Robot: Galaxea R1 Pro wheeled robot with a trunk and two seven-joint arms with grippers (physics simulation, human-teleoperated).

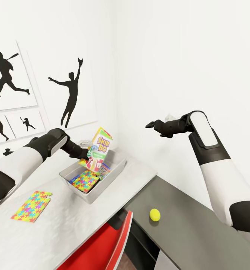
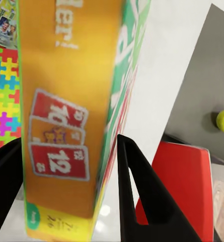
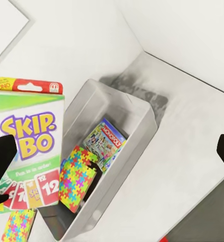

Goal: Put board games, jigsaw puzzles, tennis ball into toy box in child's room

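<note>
White-walled room, light grey worktop [image 1: 76,221]. Left hand [image 2: 66,166] clamped on green-yellow-red Skip-Bo box [image 1: 98,148], held upright over light grey bin [image 1: 110,176]. Inside bin: one multicoloured puzzle square [image 1: 85,180], Monopoly box [image 3: 107,141]. Still outside: second puzzle square [image 1: 32,206], yellow-green ball [image 1: 154,214]. Right hand [image 1: 154,124] aloft, fingers apart, empty.

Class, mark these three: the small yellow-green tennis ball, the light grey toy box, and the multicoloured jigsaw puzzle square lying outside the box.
small yellow-green tennis ball [image 1: 154,214], head view, its centre.
light grey toy box [image 1: 102,187], head view, near outer wall.
multicoloured jigsaw puzzle square [image 1: 32,206], head view, middle of its face.
</note>
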